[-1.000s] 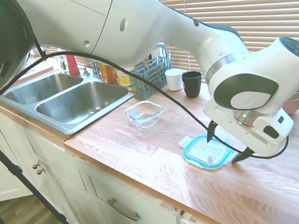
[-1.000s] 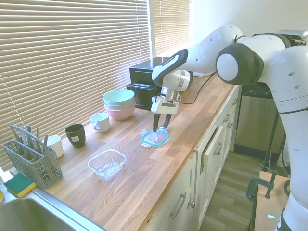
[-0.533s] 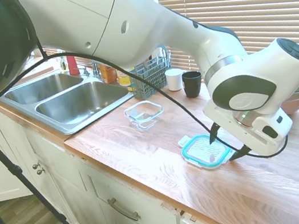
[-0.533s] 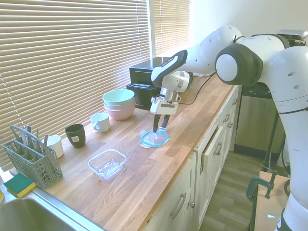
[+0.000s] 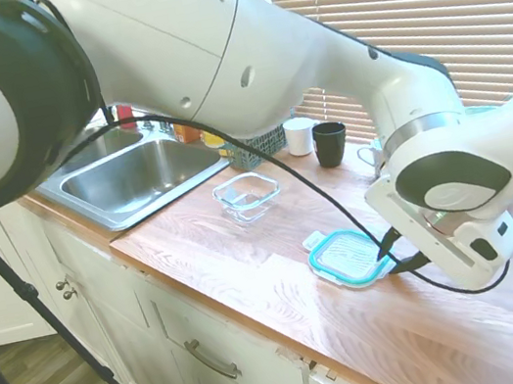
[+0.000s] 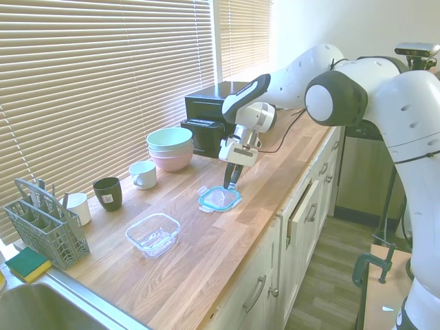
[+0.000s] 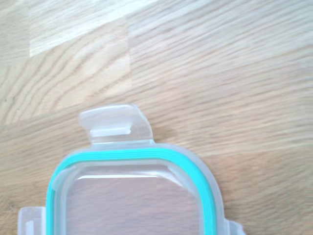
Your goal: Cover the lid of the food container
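Wooden counter (image 6: 275,165); stacked bowls (image 6: 170,148); white mug (image 6: 143,174); dark cup (image 6: 108,193); grey utensil basket (image 6: 47,232); sink (image 5: 139,173).

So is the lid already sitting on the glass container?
No, the lid lies flat on the wooden counter, apart from the empty glass container, with the tool at its edge.

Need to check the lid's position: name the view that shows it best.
Second exterior view: the lid lies whole and unblocked on the counter. First exterior view has the tool at its edge; wrist view crops it.
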### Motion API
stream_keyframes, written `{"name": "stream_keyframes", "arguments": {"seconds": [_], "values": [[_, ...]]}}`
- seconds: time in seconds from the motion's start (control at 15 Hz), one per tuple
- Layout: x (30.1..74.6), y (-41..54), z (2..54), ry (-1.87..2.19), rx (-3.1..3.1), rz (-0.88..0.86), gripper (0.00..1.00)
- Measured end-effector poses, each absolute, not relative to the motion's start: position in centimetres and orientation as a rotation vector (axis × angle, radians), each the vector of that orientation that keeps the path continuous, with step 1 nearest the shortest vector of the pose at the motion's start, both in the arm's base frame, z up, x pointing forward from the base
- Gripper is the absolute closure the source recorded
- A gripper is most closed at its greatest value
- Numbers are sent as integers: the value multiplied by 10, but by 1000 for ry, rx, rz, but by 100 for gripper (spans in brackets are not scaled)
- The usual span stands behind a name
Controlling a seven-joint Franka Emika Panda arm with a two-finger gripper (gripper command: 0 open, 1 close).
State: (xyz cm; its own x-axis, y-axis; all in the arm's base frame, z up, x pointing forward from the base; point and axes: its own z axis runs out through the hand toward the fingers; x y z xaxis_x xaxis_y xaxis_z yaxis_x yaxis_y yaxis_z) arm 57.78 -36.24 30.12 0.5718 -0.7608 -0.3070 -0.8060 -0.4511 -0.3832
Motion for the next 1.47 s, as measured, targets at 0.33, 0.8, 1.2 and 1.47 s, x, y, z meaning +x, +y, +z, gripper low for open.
{"name": "stream_keyframes", "arguments": {"seconds": [0.33, 0.8, 1.2, 1.47], "values": [[580, -363, 300, 1252, -2316, 124, 100], [595, -319, 336, 1247, -2409, 94, 100], [571, -265, 410, 1262, -2450, 40, 100], [566, -226, 440, 1302, -2451, 36, 100]]}}
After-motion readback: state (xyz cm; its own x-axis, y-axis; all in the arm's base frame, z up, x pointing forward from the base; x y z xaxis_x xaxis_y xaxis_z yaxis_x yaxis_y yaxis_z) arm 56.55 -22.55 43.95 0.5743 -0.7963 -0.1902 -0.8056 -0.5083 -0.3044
